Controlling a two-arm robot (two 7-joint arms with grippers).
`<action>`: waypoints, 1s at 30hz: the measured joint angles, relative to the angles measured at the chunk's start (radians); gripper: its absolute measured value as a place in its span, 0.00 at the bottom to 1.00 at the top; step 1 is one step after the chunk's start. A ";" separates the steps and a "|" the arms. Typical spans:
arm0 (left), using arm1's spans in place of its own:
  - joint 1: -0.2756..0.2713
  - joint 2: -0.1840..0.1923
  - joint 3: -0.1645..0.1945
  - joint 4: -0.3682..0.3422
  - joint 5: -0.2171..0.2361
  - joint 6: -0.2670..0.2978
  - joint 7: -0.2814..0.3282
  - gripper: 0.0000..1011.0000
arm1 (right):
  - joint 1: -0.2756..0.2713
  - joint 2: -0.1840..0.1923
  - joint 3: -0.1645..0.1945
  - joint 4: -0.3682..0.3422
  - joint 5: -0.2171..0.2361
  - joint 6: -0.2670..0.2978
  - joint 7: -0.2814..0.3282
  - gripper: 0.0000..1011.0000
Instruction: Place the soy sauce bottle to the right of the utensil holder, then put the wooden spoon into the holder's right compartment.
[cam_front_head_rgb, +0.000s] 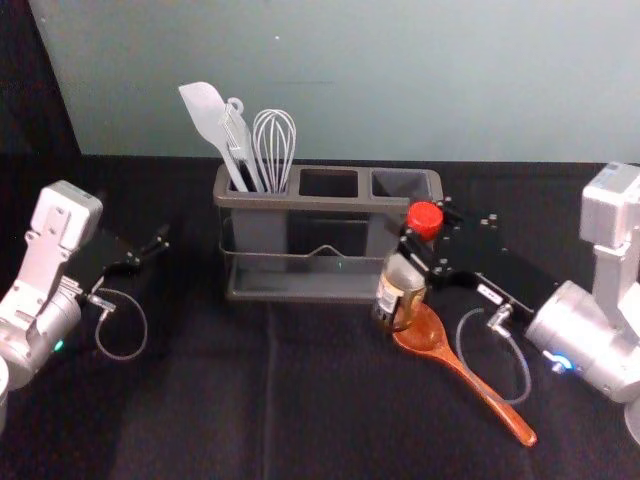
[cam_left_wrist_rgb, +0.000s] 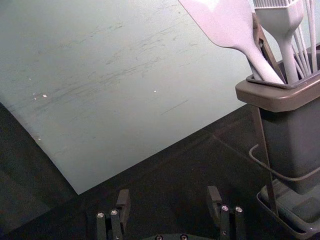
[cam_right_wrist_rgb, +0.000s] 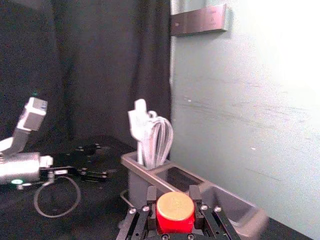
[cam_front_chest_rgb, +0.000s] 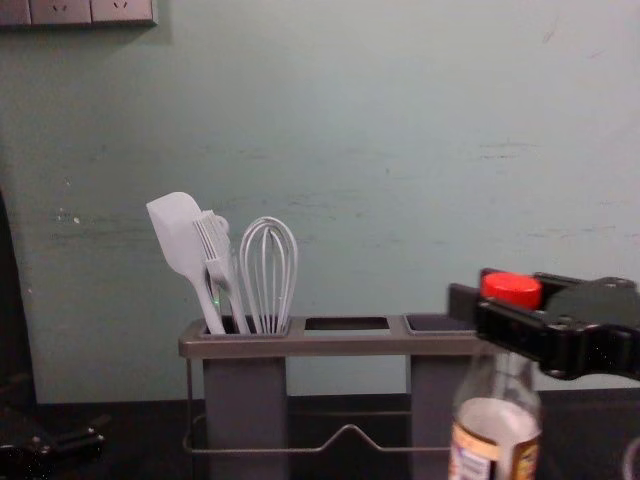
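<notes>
Utensil holder (cam_front_head_rgb: 330, 203) at centre, soy sauce bottle (cam_front_head_rgb: 402, 285) just off its near right corner!
And the holder's right compartment (cam_front_head_rgb: 398, 182) was waiting, while the left gripper (cam_left_wrist_rgb: 168, 200) idled out left, fingers spread; the right gripper (cam_right_wrist_rgb: 173, 194), the nearer one, had the bottle pinched at the neck, reaching in from the right. Below, the wooden spoon (cam_front_head_rgb: 480, 385) lay reddish-brown, bowl behind the bottle, handle running near and right. The bottle's long axis ran close to upright, top leaning slightly right, its place by the holder likely farther right: clear glass, pale-and-orange label (cam_front_chest_rgb: 475, 455), bright red cap (cam_front_head_rgb: 424, 220)!
</notes>
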 joint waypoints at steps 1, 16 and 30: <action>0.000 0.000 0.000 0.000 0.000 0.000 0.000 0.99 | -0.007 0.006 0.012 -0.001 0.002 -0.003 -0.006 0.39; 0.000 0.000 0.000 0.000 0.000 0.000 0.000 0.99 | -0.064 0.040 0.128 0.009 0.013 -0.018 -0.035 0.39; 0.000 0.000 0.000 0.000 0.000 0.000 0.000 0.99 | -0.032 -0.008 0.160 0.104 -0.022 -0.054 -0.054 0.39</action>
